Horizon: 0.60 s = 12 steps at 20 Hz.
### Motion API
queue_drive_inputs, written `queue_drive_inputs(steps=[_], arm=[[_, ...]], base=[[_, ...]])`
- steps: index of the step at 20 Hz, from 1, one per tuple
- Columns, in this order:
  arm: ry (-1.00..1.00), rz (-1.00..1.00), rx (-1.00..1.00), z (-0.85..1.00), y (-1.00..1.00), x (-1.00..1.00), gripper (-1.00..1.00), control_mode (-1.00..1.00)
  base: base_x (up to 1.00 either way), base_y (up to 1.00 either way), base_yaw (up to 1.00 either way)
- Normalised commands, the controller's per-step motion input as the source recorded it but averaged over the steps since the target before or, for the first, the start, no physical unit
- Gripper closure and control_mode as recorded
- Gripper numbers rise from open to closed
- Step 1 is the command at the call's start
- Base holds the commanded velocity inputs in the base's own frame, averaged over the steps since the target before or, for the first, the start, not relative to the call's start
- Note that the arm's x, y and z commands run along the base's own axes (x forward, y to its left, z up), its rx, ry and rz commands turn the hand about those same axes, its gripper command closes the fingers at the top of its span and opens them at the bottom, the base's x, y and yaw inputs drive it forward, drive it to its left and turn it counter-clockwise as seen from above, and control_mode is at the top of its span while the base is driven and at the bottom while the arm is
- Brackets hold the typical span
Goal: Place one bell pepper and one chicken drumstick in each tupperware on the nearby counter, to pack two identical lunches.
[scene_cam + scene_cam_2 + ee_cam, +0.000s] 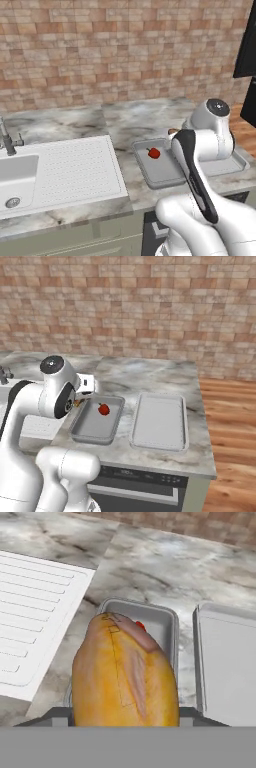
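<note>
— Jaws, first of all?
— Closed partway on the plump golden-tan chicken drumstick point(125, 672), gripping it. Fingertips hidden behind the meat in the hand view.
— And where, exactly?
— Hanging over the near end of the narrower, deeper tupperware point(82, 430). Touching its rim or not, impossible to tell.
— Anything inside that container?
— One bell pepper point(154, 153), red and glossy, lying on the container floor towards the far end, apart from the walls. Peeking out just behind the drumstick in the hand view.
— The other container?
— Wider, shallower tupperware point(160, 423), just beside the first on its right, long sides parallel, a narrow strip of stone between them.
— Both on the same surface point(150, 376)?
— Yes, grey-white marbled stone, close to its front edge, above a dark built-in appliance.
— To the left?
— White ribbed slab point(75, 170), near the narrower container but not touching. Brick wall point(150, 306) behind everything
</note>
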Motion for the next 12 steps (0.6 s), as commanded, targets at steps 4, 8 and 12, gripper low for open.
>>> queue_drive_inputs(steps=[4,8,12], arm=[[0.12,0.03,0.0,-0.66,0.0,0.24,1.0,-1.0],[0.21,0.0,0.0,-0.51,0.0,0.21,1.0,-1.0],[0.18,0.0,0.0,-0.38,0.0,0.26,1.0,-1.0]], base=[[0.0,0.0,0.0],[0.0,0.0,0.0],[0.0,0.0,0.0]])
